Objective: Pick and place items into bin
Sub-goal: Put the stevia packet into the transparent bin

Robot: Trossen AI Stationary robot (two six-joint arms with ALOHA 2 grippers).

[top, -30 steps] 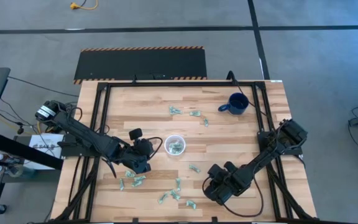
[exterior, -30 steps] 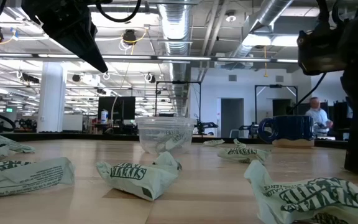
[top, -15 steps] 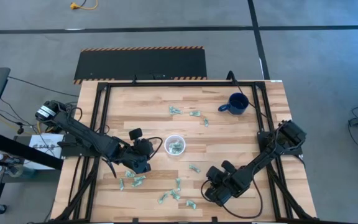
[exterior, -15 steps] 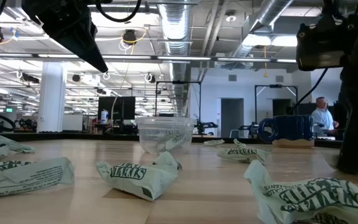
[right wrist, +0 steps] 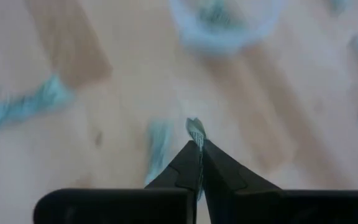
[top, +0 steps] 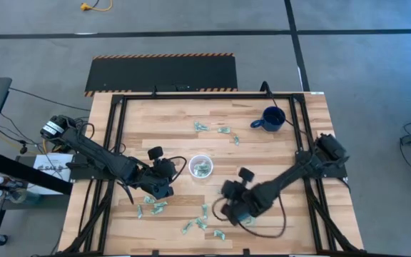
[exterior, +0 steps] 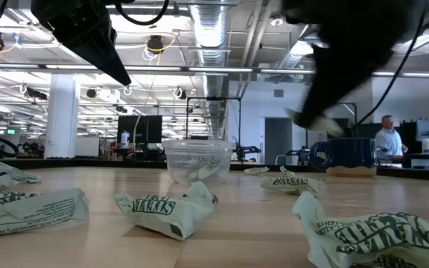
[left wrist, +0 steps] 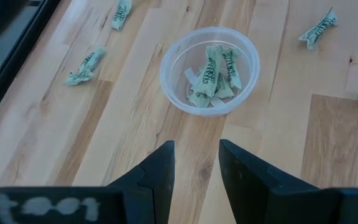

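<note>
High view: the left tool (top: 164, 178) is seen just left of the bin (top: 200, 167), its fingers (left wrist: 159, 174) parted and empty, aimed at the cup, in which several green-and-white items (left wrist: 213, 71) lie. More items (top: 152, 208) are scattered on the desk (top: 170, 118) below and beyond the bin. To the right, the right tool (top: 227, 207) is held below and right of the bin, closed on one wrapper (right wrist: 195, 129) pinched at its tips.

Overhead, table-level, two wrist views — all share the cup (left wrist: 209, 70).
</note>
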